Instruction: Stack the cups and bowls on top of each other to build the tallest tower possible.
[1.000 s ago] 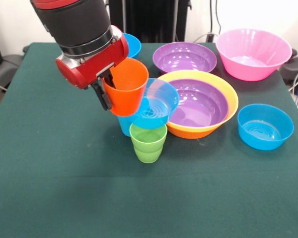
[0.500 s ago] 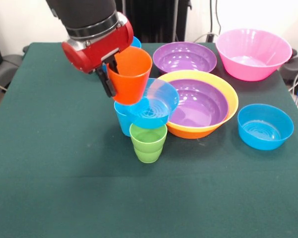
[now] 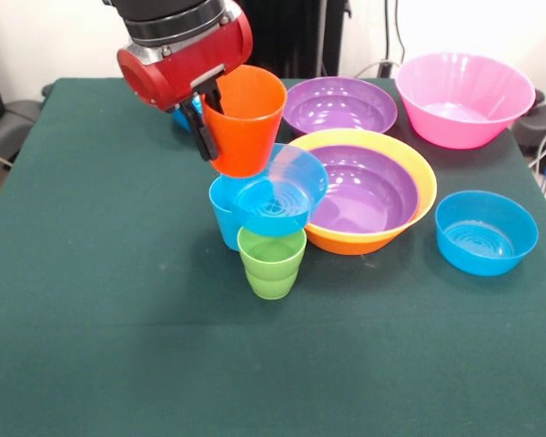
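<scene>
We see the gripper (image 3: 211, 116) clamped on the near rim of the orange cup (image 3: 245, 121), a glossy tumbler held upright and clear of the table. Directly beneath it stands the light blue cup (image 3: 222, 216). A small blue bowl (image 3: 280, 192) sits tilted on the ridged green cup (image 3: 272, 263), just below and to the right of the held cup. Further right, a purple bowl (image 3: 364, 188) nests inside the orange-yellow bowl (image 3: 422, 193).
</scene>
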